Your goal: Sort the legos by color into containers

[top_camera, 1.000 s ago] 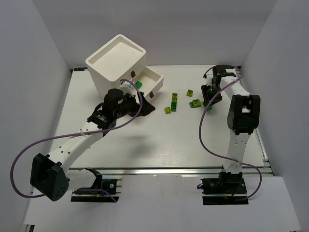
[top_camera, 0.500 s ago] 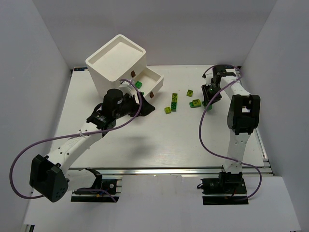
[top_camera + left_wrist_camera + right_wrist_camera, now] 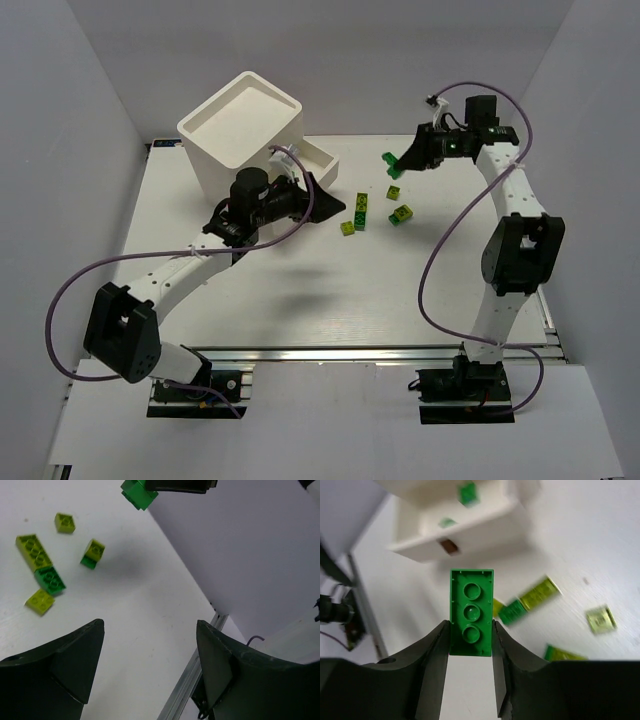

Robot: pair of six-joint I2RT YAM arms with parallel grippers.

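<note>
1. R gripper (image 3: pixel 471 626) pinches the green brick (image 3: pixel 471 597) by its long sides. It's in the air above the table (image 3: pixel 300 290), well apart from the open drawer (image 3: pixel 475 537) of the white unit (image 3: pixel 240 130). Risk: the fingers seem to bite only the brick's near end, so a fast swing could make it pivot or slip out before it's over the drawer.
2. L gripper (image 3: pixel 150 630) is spread wide w/ nothing in it, close by the drawer front. Risk: it sits near the R arm's likely route to the drawer, so the arms could clash or the drawer get knocked.
3. Drawer holds green bricks (image 3: pixel 467 492). If the R gripper releases too high or too soon, the brick may bounce off the rim onto the table.
4. Loose bricks (image 3: pixel 358 207) lie between the two grippers, and a low pass could scatter them.
5. Hard to make out:
   - L arm covers the drawer front in the top view.
   - Other drawers and their contents aren't visible.
   - R wrist view is blurred, so the brick count in the drawer is unclear.
   - No purple brick shows anywhere.
</note>
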